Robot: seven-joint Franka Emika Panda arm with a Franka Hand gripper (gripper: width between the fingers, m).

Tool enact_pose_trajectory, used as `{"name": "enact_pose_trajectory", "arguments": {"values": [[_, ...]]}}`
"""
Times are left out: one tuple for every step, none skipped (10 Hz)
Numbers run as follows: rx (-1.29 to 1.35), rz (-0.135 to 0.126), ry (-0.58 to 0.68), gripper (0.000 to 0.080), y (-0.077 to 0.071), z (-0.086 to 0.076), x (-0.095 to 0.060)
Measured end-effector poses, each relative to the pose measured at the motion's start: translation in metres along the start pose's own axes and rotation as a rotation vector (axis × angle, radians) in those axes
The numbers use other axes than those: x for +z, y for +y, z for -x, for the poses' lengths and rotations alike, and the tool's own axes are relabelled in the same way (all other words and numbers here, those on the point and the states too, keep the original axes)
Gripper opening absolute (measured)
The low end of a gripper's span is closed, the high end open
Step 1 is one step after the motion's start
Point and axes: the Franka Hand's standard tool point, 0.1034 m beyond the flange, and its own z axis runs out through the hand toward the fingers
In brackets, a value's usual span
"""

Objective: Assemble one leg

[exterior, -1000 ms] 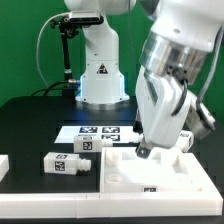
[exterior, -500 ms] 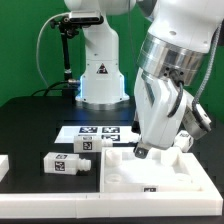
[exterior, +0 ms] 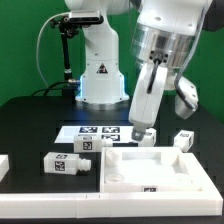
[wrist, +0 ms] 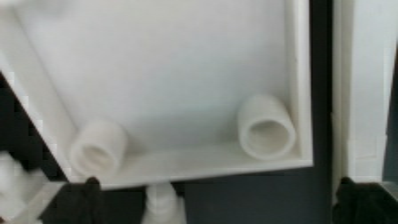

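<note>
Tool (exterior: 142, 137) risen off panel (exterior: 160, 170), apparently open, empty

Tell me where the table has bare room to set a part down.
Free: the dark table on the exterior view's left, beyond the two legs. Crowded: the stretch from the marker board to the white panel, where the open gripper hangs.

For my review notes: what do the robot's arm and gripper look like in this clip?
The arm is glossy white with rounded, bulky shells and a silver ring band at the wrist joint. Its white base carries a small black triangular logo, and a black cable loops behind it. The gripper is pale grey-white and tapers downward; the wrist view shows dark fingertips.
</note>
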Motion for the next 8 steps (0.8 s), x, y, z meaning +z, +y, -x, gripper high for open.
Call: {"name": "enact_pose_trajectory", "arguments": {"values": [[-0.005,-0.009,0.002,0.0649,-0.005,0.002,0.0],[-0.008,-0.01,0.002,0.0649,-0.005,0.003,0.001],[-0.008,-0.009,0.003,0.0649,-0.005,0.003,0.001],[-0.005,-0.009,0.004,0.0649,-0.005,0.003,0.001],[-0.109,-0.01,0.011,0.0649,-0.002,0.005,0.002],[-0.136,-0.023,0.01,0.0649,0.003,0.013,0.004],[-0.153,-0.03,0.02,0.0649,0.011,0.021,0.006],[-0.171,-0.029,0.029,0.0649,0.018,0.031,0.007]]}}
